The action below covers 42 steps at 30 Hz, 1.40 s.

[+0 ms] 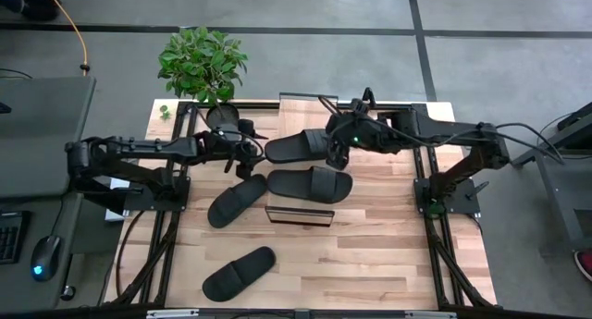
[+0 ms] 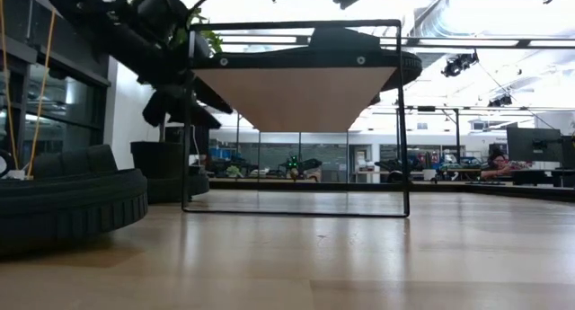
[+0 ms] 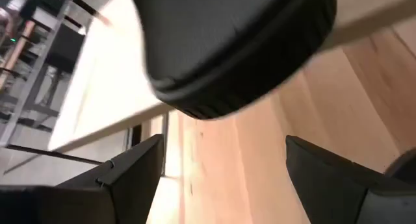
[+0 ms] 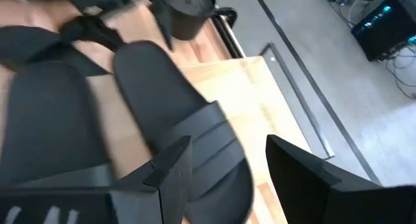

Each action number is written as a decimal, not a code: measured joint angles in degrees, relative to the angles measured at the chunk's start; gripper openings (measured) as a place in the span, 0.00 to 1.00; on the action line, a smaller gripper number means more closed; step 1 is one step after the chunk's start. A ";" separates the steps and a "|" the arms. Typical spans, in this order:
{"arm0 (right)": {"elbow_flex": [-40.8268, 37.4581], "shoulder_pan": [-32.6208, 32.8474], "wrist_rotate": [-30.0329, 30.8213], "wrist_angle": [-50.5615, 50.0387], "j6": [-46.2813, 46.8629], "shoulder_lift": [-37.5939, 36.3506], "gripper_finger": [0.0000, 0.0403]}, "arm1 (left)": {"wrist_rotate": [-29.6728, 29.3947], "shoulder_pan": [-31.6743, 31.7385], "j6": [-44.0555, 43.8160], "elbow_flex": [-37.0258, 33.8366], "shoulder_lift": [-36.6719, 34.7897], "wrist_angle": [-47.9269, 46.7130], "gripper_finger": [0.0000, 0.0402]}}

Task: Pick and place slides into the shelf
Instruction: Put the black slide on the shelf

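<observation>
Potted plant at table's far edge, computer mouse on side desk

Grey concrete floor crossed by dark seams surrounds the wooden tabletop; a leafy potted plant stands at its far edge; bright ceiling lights hang overhead; a seated person works at distant desks.

A light wooden table carried the scene. The shelf stood near its middle, with two black slides lying across its plank top. Two more slides rested directly on the tabletop: one just beside the shelf's left end, another nearer the front edge. A potted plant stood at the back left corner.
</observation>
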 joint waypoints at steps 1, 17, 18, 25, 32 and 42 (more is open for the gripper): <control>-0.72 -0.82 -0.18 0.63 -0.73 0.00 0.47 | -0.27 0.00 -0.38 0.02 -0.26 -0.17 0.75; -12.61 -15.35 -2.97 18.05 -8.60 0.09 0.47 | -0.99 -5.00 -16.25 0.16 -15.38 -8.62 0.75; -13.36 -15.93 -3.10 19.01 -8.61 0.09 0.47 | -0.73 -5.95 -18.43 0.17 -16.15 -8.55 0.75; -15.66 -17.55 -8.33 22.65 -8.61 1.16 0.47 | -1.53 -12.85 -23.56 0.20 -19.13 -8.34 0.75; -15.80 -17.48 -9.01 23.40 -8.02 5.18 0.47 | -4.09 -16.02 -23.60 0.24 -19.06 -8.24 0.75; -15.74 -17.57 -11.12 18.45 -7.43 6.67 0.47 | -5.87 -16.13 -23.61 0.24 -19.06 -8.46 0.75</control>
